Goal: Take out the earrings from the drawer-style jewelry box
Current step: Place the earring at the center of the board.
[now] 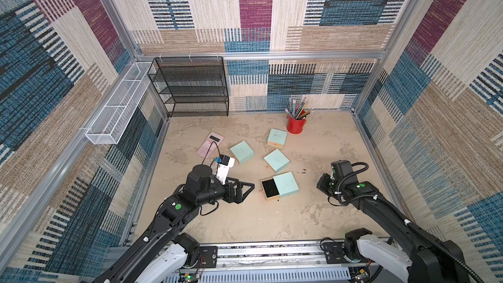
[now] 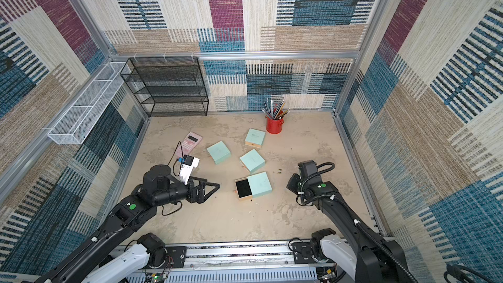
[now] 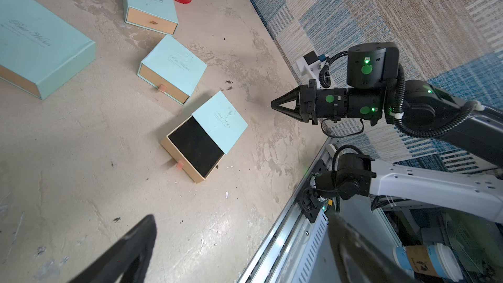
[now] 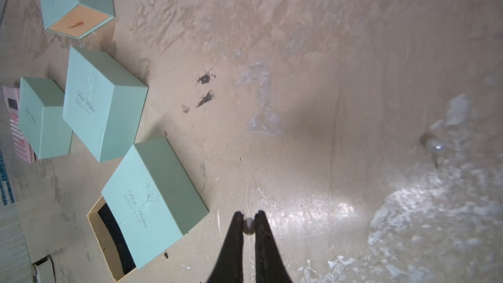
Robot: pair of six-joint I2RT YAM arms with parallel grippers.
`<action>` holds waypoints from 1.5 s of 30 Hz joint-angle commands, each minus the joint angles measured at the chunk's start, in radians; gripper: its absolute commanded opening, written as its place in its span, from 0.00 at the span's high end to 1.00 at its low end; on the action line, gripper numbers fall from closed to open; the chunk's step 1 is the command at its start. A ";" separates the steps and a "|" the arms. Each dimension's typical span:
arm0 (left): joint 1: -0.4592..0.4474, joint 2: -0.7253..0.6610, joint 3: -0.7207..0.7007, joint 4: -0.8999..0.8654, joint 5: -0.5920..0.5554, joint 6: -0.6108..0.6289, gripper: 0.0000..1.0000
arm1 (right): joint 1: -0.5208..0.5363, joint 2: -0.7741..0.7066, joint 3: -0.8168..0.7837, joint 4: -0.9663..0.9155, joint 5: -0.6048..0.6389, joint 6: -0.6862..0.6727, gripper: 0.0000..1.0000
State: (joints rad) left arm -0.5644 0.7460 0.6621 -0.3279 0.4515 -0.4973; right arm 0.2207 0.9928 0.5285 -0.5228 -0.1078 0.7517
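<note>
We noted mint-green cardboard drawer box (image 1: 285,185) lower centre of frame in both top views; tan drawer (image 4: 104,240) slid partly out, black matte lining (image 3: 194,145) inside. We saw right gripper (image 4: 249,215) pinched narrow on tiny glossy whitish bead earring (image 4: 249,226), just beside box. We made out second pearly earring (image 4: 435,145), blurred, on mottled beige tabletop (image 1: 245,227), well apart. We found left gripper (image 3: 242,217) gaping wide, fingers (image 3: 130,249) cropped.

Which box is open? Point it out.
The box nearest the robot's base: its drawer is slid out, showing black lining. The other three are shut.
</note>
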 commanded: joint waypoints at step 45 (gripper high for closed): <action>-0.002 0.071 -0.010 0.132 0.274 -0.017 0.02 | -0.254 0.033 -0.126 0.073 0.011 -0.012 0.90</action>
State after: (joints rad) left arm -0.5659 0.8165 0.6506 -0.2211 0.7166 -0.5198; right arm -0.0322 1.0279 0.4084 -0.4686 -0.1017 0.7494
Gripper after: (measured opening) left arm 0.983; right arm 0.106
